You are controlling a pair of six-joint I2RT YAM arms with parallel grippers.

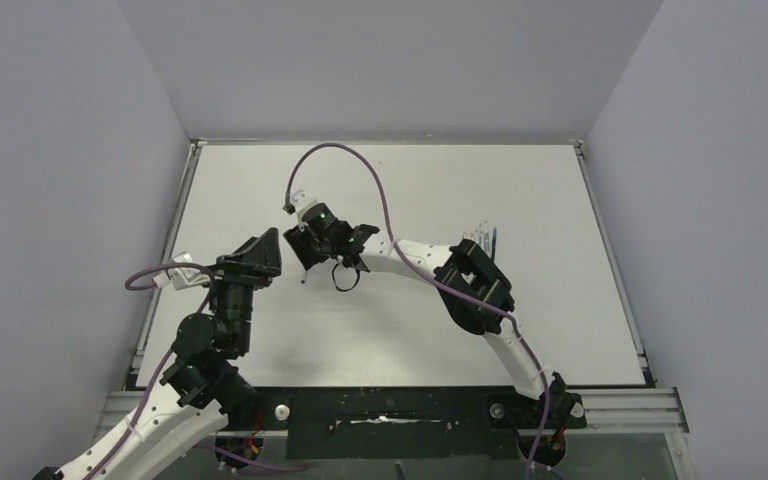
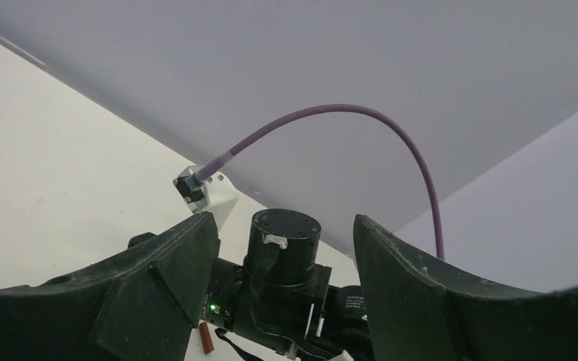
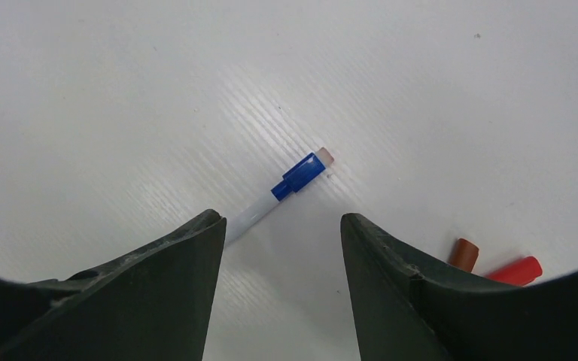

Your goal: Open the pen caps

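The right gripper (image 3: 278,218) hung over the white desk (image 3: 120,90) with its fingers spread, nothing between them. Just beyond its fingertips a pen (image 3: 260,212) lay flat, with a white barrel and a blue end. A maroon cap (image 3: 463,254) and a red cap (image 3: 518,269) lay loose beside the right-hand finger. The left gripper (image 2: 284,219) was also spread and empty, facing the right arm's wrist.

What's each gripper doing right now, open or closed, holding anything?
Left gripper: open, empty.
Right gripper: open, empty; a pen lies just beyond its fingers.
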